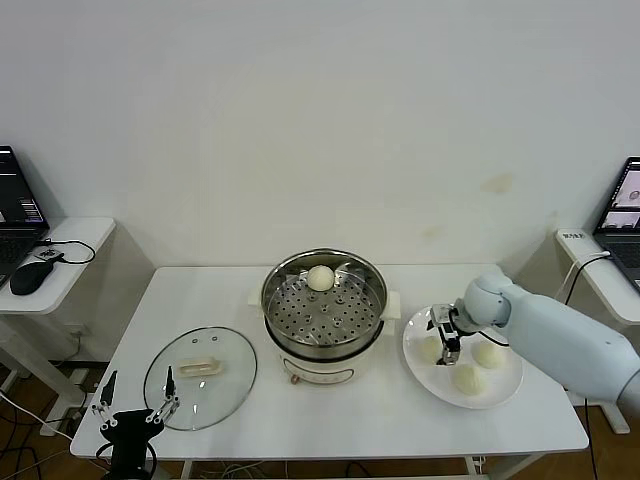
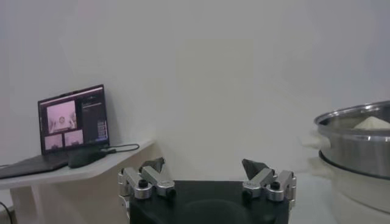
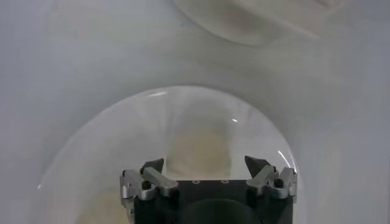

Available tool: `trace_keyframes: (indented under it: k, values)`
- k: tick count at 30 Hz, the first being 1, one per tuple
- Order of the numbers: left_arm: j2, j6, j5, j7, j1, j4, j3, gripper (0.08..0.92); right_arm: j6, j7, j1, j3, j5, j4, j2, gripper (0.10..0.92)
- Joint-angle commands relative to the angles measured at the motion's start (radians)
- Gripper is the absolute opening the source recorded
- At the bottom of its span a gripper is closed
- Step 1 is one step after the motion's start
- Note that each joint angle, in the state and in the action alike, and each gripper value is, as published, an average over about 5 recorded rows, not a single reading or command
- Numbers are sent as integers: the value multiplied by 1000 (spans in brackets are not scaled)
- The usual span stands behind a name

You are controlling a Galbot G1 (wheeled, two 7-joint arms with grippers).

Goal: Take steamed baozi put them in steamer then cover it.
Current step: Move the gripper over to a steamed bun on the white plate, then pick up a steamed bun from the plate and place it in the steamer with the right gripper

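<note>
The steamer (image 1: 323, 310) stands mid-table with one baozi (image 1: 320, 278) on its perforated tray at the back. Three baozi lie on a white plate (image 1: 505, 385) to the right: one at the left (image 1: 430, 349), one at the right (image 1: 489, 354), one in front (image 1: 467, 379). My right gripper (image 1: 447, 335) is open and hangs just over the left one, which shows between its jaws in the right wrist view (image 3: 200, 153). The glass cover (image 1: 200, 376) lies flat on the table, left of the steamer. My left gripper (image 1: 135, 408) is open and empty, raised at the table's front left.
A laptop and mouse sit on a side table (image 1: 60, 240) at the far left. Another laptop (image 1: 628, 215) stands at the far right. In the left wrist view the steamer's steel rim (image 2: 356, 137) is at the side, a laptop (image 2: 73, 119) beyond.
</note>
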Motion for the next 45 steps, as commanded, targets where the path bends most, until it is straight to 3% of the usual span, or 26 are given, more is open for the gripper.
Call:
trace_keyframes:
  k: [1,10,18,28,37,45]
  values:
    - [0,0,-1,-1,-1,2,0,823,1,0,-14,11,-23,-44,37,729]
    - [-1,-1,-2,-2,-1,3,-3,823,11,-9,-10,22,-14,-33,19,624]
    - [0,0,-3,-1,-2,-6,-4,823,-17,-44,122,-29,74,73,-73,619]
    - [11,5,-6,1,-13,-14,8,823,-84,-60,502,-204,281,201,-166,620]
    - [25,9,-18,2,-41,-2,17,823,-193,-13,855,-413,553,262,-3,632]
    - [32,8,-33,2,-52,13,4,823,-279,86,771,-408,684,208,229,636]
